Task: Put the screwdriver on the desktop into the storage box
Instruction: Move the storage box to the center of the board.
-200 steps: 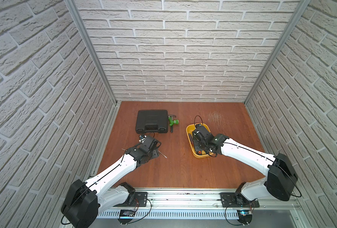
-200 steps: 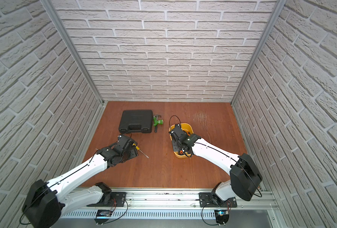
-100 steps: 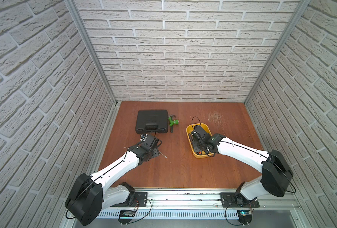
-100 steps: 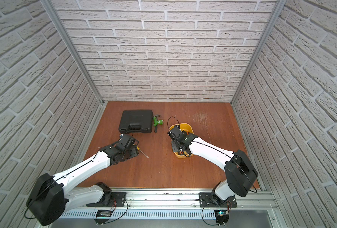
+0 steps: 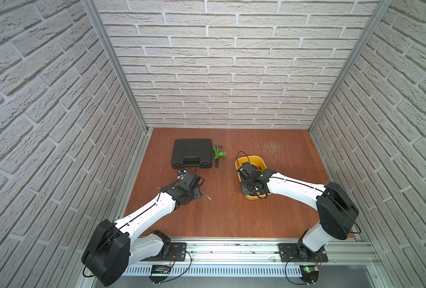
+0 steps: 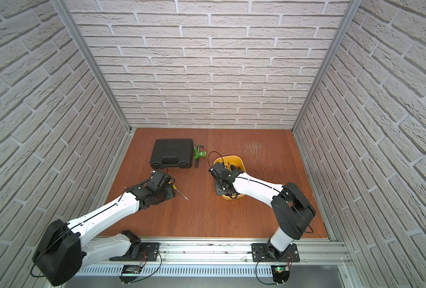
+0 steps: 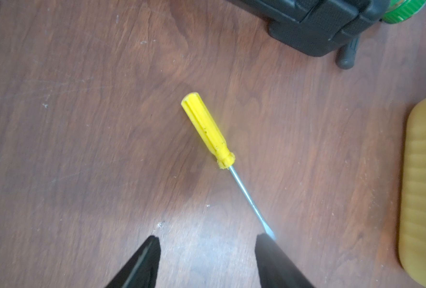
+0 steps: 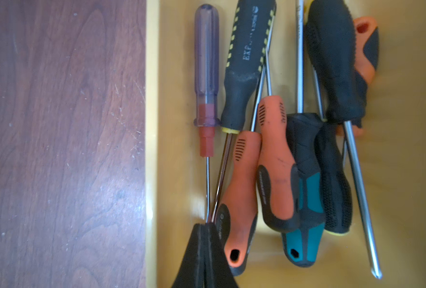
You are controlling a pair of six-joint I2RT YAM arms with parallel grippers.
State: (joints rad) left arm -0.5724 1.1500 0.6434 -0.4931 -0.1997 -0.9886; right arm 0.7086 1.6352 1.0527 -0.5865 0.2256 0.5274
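The yellow-handled flat-blade screwdriver (image 7: pixel 217 147) lies flat on the bench (image 7: pixel 82 124), outside the yellow storage box (image 5: pixel 250 159), which sits at its 2 o'clock in both top views; its blade points toward 4 o'clock there. The left pincer (image 7: pixel 208 246) hangs over it about half open and holds nothing; one fingertip (image 7: pixel 272 256) covers the blade tip in the left wrist view. The black tool case (image 5: pixel 192 153) stands at the screwdriver's 12 o'clock. The right pincer (image 8: pixel 204 230) is pressed shut over the box, above a heap of other screwdrivers (image 8: pixel 276 162)
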